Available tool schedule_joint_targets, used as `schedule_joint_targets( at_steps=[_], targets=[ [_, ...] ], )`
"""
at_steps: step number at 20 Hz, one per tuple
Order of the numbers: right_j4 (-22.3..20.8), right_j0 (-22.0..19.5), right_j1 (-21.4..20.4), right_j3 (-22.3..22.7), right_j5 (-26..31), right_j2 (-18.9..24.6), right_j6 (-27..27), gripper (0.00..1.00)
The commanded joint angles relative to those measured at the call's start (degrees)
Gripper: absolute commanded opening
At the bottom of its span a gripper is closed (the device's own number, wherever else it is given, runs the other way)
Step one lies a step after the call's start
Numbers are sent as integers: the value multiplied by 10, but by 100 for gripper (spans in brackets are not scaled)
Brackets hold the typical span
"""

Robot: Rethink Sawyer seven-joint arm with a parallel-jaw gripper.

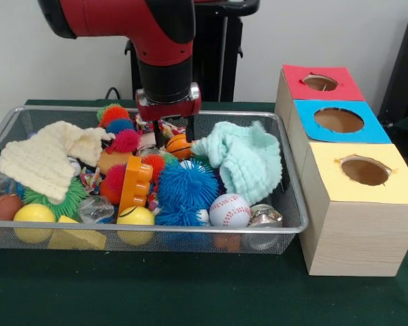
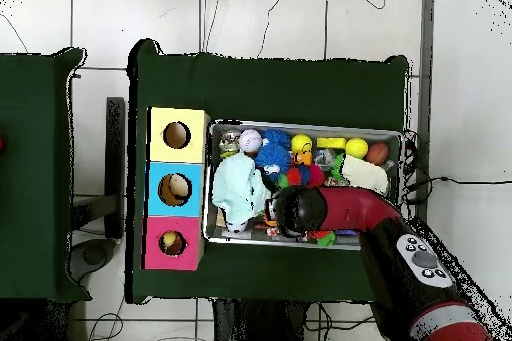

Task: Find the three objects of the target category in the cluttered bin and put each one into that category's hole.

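Note:
The wire-mesh bin (image 1: 211, 231) sits on the green table, full of toys and cloths; it also shows in the overhead view (image 2: 305, 125). My gripper (image 1: 171, 132) hangs low over the bin's far middle, open, with its fingers on either side of a small orange basketball (image 1: 179, 145) just below them. The red-faced hole (image 1: 319, 83) is on the farthest box to the right of the bin, and it shows in the overhead view (image 2: 172, 243). In the overhead view my arm (image 2: 330, 209) covers the gripper.
The blue-faced hole (image 1: 338, 120) and the yellow-faced hole (image 1: 364, 170) are in front of the red one. The bin holds a mint cloth (image 1: 248, 159), a cream cloth (image 1: 44, 159), a blue spiky ball (image 1: 187, 187), a baseball (image 1: 229, 210), yellow balls (image 1: 34, 216) and an orange block (image 1: 134, 185).

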Motion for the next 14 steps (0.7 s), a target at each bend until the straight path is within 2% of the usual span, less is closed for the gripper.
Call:
schedule_joint_targets(
  at_steps=[1,5,9,11,14],
  targets=[
    [-41,-40,17,-41,46,44,-109,100],
    [-54,-29,47,-30,-6,41,-67,100],
    [-61,0,71,-22,-48,32,-14,100],
    [-56,16,66,-13,-49,28,9,100],
    [-36,42,50,-9,-20,23,30,100]
  ],
)
